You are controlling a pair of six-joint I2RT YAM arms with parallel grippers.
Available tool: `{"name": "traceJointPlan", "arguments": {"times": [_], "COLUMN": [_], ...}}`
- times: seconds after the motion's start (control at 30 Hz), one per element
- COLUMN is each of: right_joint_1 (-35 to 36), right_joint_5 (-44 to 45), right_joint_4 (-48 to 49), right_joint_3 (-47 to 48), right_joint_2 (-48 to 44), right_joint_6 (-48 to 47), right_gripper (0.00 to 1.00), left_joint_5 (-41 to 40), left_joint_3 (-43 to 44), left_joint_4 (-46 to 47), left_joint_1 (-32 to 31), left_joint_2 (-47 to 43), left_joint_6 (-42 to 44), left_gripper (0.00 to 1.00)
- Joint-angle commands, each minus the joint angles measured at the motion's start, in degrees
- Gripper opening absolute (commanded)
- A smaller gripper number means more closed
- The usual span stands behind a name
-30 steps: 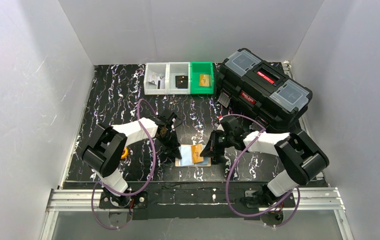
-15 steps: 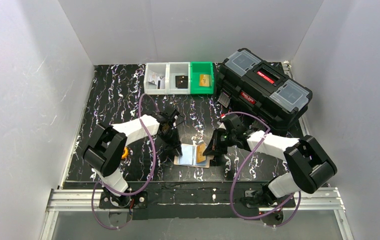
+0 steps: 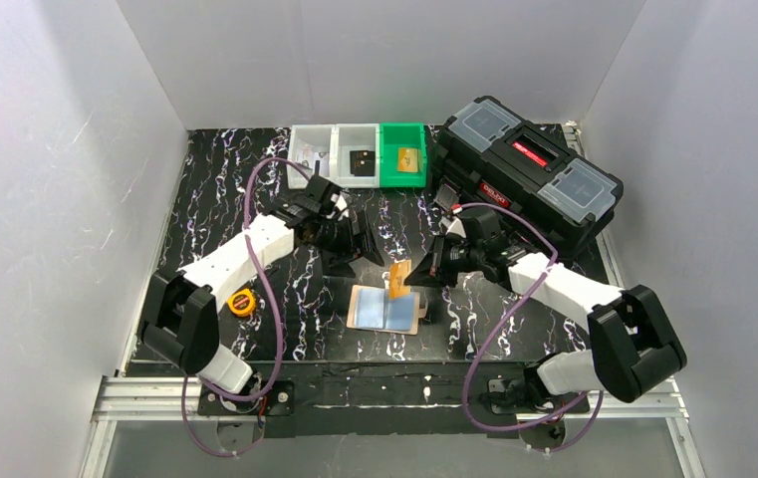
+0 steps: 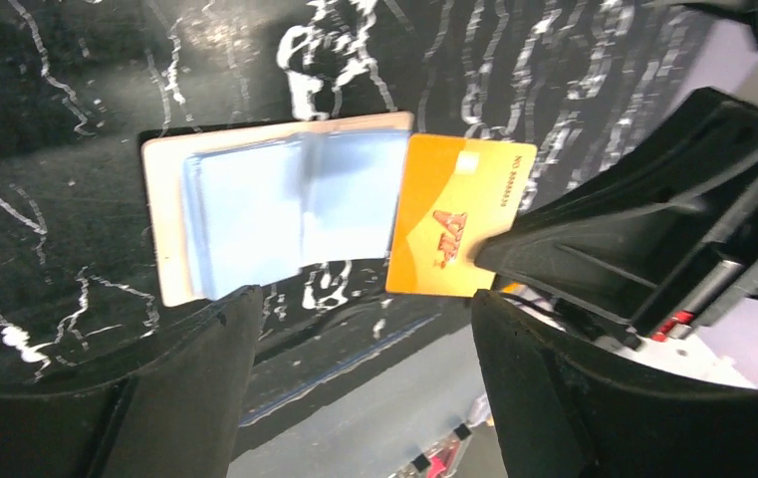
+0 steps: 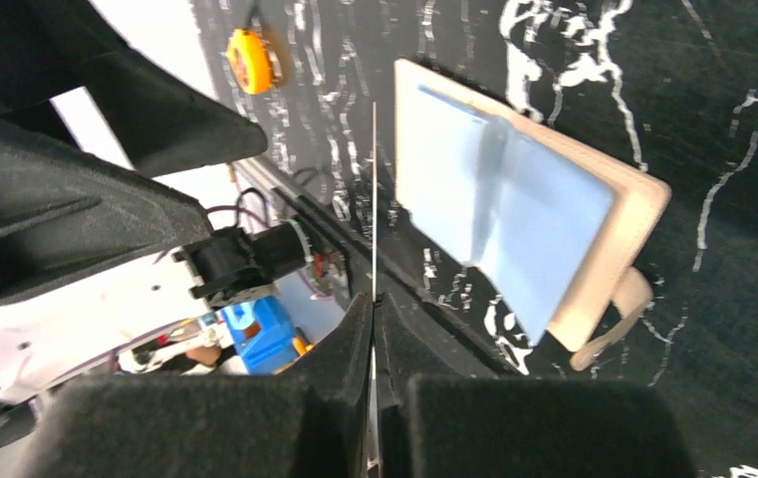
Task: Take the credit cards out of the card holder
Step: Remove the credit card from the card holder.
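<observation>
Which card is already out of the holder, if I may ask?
The gold card, held by the right tool; the blue inside the holder is its own pockets.

Open cream card holder [image 3: 384,310] flat, pale blue inside; 1 tan-gold credit card [image 3: 398,274] upright just beside it.

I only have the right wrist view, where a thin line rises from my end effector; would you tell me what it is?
Observer: The tan-gold credit card, edge-on to you; the left wrist view shows its face, pinched by the right end effector.
Operator: Is it out of the card holder?
Observer: Yes, the left wrist view shows the whole card outside the holder's pockets.
Operator: And the left end effector?
Observer: Open and empty, hovering on the holder's far side.
</observation>
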Motion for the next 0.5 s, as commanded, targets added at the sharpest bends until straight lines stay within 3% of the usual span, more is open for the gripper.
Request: {"name": "traceJointPlan", "arguments": {"times": [0.0,0.33,0.47], "right_joint_1": [-2.34,-4.19,-4.2], "right_joint_5": [-7.17,-14.47,-15.55], "right_joint_4": [5.42,16.47,19.44], "right_joint_3": [2.75,3.72,3.57], "right_joint_2": [-3.62,-5.02,-4.34], "right_joint_6": [4.43,13.74,15.85], "right_gripper": [0.01,0.01,0.01], "left_joint_5": [9.64,22.16,24.71], "left_joint_3": [0.19,-5.96,-8.54], "left_joint_4": [4.33,20.85,27.11], "left_joint_1": [2.78,5.47,5.42], "left_joint_2": [-4.19,-6.09,-6.2], "left_joint_6": [-2.2,-12.8,-16.68], "left_gripper": [0.76,0.75,0.69]}}
